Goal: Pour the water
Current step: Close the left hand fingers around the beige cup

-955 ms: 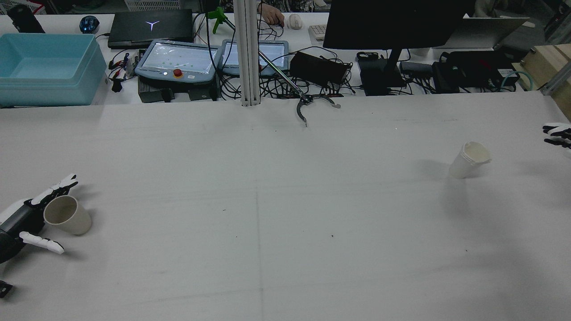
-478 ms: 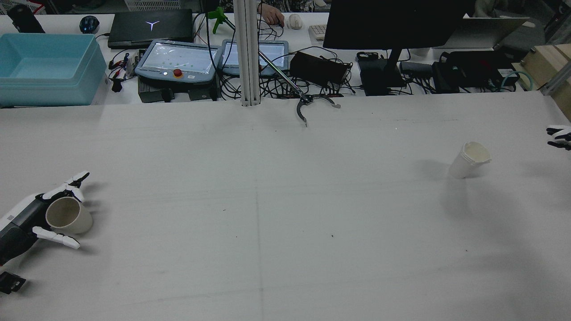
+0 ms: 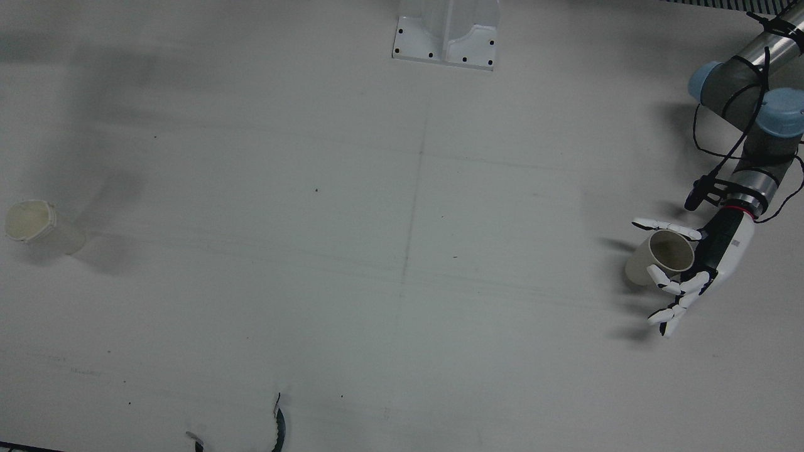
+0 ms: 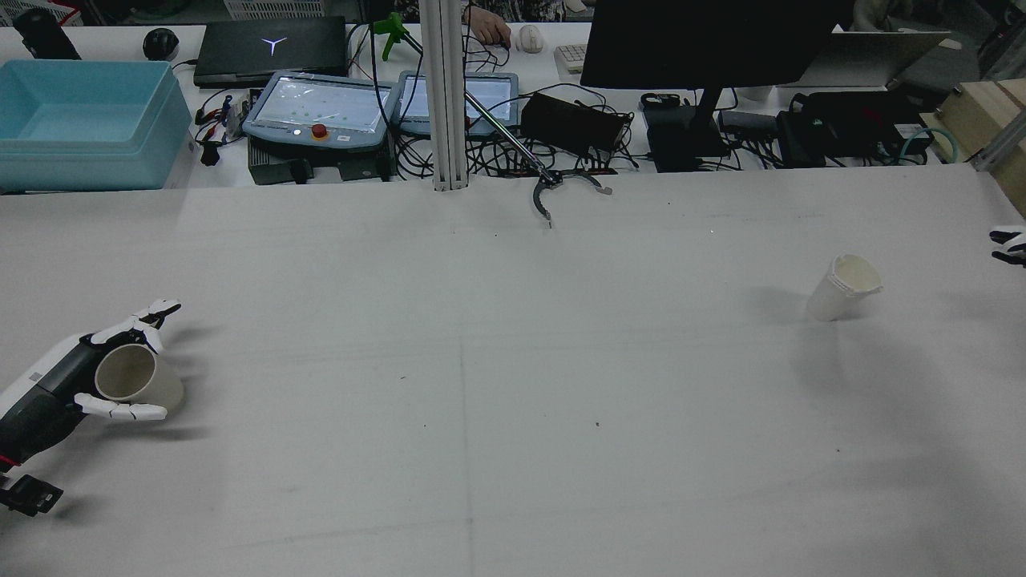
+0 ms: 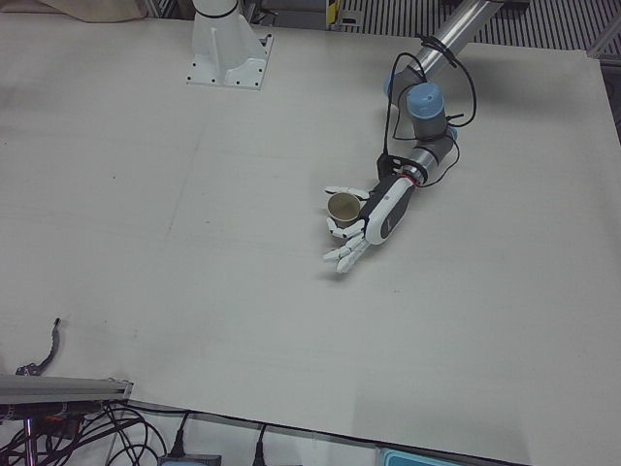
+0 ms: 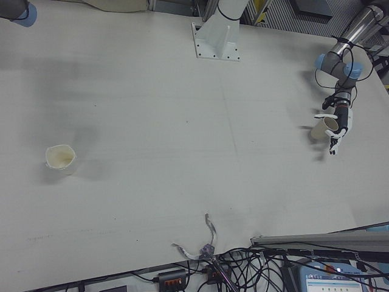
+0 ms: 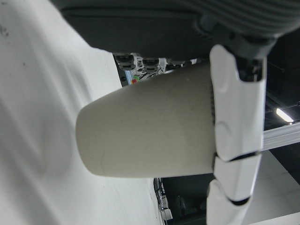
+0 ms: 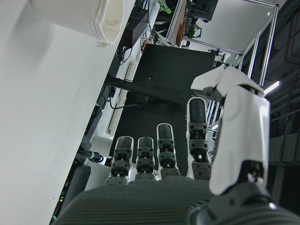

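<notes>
A beige paper cup [image 4: 140,378] sits in my left hand [image 4: 56,385] at the table's left side, its mouth tilted toward the rear camera. The thumb and fingers press it from both sides. It also shows in the front view [image 3: 659,257], in the left-front view [image 5: 342,207] and close against the palm in the left hand view [image 7: 145,136]. A white paper cup [image 4: 842,288] stands alone on the right half, also in the front view [image 3: 38,229]. My right hand [image 4: 1010,244] is open and empty at the right table edge, apart from the white cup [image 8: 79,18].
A black grabber tool [image 4: 561,188] lies at the table's far edge. A white pedestal [image 3: 446,37] stands at the near middle. Behind the table are a blue bin [image 4: 80,120], two pendants, cables and a monitor.
My left hand has moved forward and to the right, and its fingers have closed around the beige cup, which shifted with it. My right hand has drawn back toward the right edge.
</notes>
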`<state>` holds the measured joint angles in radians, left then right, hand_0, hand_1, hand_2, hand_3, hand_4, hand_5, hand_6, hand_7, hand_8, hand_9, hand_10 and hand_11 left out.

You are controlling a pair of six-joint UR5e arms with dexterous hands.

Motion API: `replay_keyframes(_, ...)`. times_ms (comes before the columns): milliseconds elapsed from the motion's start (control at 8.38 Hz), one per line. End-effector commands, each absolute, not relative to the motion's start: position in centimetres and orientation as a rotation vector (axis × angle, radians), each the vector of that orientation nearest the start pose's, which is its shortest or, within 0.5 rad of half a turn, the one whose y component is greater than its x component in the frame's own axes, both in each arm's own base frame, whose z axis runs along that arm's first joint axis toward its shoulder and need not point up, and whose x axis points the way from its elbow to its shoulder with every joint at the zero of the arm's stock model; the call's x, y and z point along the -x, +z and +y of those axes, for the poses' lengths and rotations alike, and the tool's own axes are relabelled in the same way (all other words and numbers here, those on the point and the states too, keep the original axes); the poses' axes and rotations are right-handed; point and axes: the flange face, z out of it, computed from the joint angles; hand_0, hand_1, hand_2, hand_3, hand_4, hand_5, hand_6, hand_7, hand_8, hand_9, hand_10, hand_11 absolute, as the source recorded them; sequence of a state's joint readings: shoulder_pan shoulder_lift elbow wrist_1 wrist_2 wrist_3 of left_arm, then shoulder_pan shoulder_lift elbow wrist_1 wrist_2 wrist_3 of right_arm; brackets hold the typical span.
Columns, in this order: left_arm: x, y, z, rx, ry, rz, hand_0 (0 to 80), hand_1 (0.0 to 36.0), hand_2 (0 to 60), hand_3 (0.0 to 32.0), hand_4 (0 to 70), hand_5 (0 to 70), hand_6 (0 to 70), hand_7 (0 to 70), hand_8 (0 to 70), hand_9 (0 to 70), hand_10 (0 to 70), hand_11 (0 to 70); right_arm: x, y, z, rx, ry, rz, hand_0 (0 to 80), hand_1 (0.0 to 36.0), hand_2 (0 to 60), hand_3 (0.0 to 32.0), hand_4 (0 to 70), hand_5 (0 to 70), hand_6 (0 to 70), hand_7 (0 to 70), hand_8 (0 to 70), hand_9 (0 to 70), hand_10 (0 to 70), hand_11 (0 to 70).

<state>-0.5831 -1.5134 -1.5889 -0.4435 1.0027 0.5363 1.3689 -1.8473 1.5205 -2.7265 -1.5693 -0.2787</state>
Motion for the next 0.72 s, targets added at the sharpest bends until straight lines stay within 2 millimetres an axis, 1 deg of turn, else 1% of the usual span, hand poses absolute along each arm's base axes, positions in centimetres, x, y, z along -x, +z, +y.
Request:
replay_keyframes(0, -29.7, 66.5, -42.1, 0.172, -1.604, 2.249, 53.2, 35.9, 60.0, 0.0, 70.0, 70.0, 8.2, 19.2, 2.8, 4.0, 2.5, 5.3, -6.0, 79.0, -38.2, 0.077, -2.298, 2.564, 59.0, 29.5, 40.3, 0.0, 24.0, 29.9, 18.0, 24.3, 12.0, 18.2, 10.6, 18.0)
replay_keyframes(119, -29.6, 66.7, -42.1, 0.207, -1.629, 2.242, 53.3, 36.0, 60.0, 0.0, 70.0, 70.0, 8.7, 19.8, 3.0, 4.3, 2.7, 5.6, -5.7, 81.9, -37.4, 0.078, -2.377, 2.530, 59.4, 29.9, 40.9, 0.0, 24.3, 29.8, 18.5, 24.2, 12.1, 18.2, 10.3, 17.6)
replay_keyframes(239, -29.5, 66.9, -42.0, 0.223, -1.655, 2.222, 53.7, 36.0, 60.0, 0.0, 70.0, 70.0, 9.1, 20.3, 3.2, 4.7, 2.7, 5.6, -5.7, 85.4, -37.3, 0.134, -2.367, 2.573, 59.1, 30.1, 41.9, 0.0, 24.4, 29.1, 18.7, 22.8, 11.9, 17.6, 10.7, 18.2)
replay_keyframes(358, -29.5, 66.7, -42.0, 0.229, -1.659, 2.222, 56.1, 35.6, 60.0, 0.0, 70.0, 70.0, 9.0, 20.0, 3.1, 4.5, 2.0, 4.6, -5.2, 87.8, -38.6, 0.138, -2.397, 2.564, 62.5, 33.6, 47.5, 0.0, 26.9, 30.7, 20.5, 25.0, 13.3, 19.3, 12.3, 20.7)
replay_keyframes(478, -29.7, 66.2, -41.9, 0.232, -1.656, 2.219, 56.7, 35.8, 60.0, 0.0, 70.0, 70.0, 9.1, 19.8, 3.1, 4.4, 1.9, 4.5, -4.2, 88.2, -40.0, 0.121, -2.407, 2.575, 68.6, 35.1, 46.1, 0.0, 32.4, 32.2, 22.3, 26.6, 12.5, 18.0, 9.8, 17.2)
replay_keyframes(597, -30.1, 65.8, -42.2, 0.235, -1.656, 2.225, 56.8, 35.4, 60.0, 0.0, 70.0, 70.0, 9.2, 19.7, 3.2, 4.5, 2.0, 4.7, -2.4, 88.0, -41.2, 0.099, -2.412, 2.623, 64.1, 32.5, 36.8, 0.0, 24.6, 28.4, 17.5, 20.7, 9.1, 13.5, 7.2, 13.3)
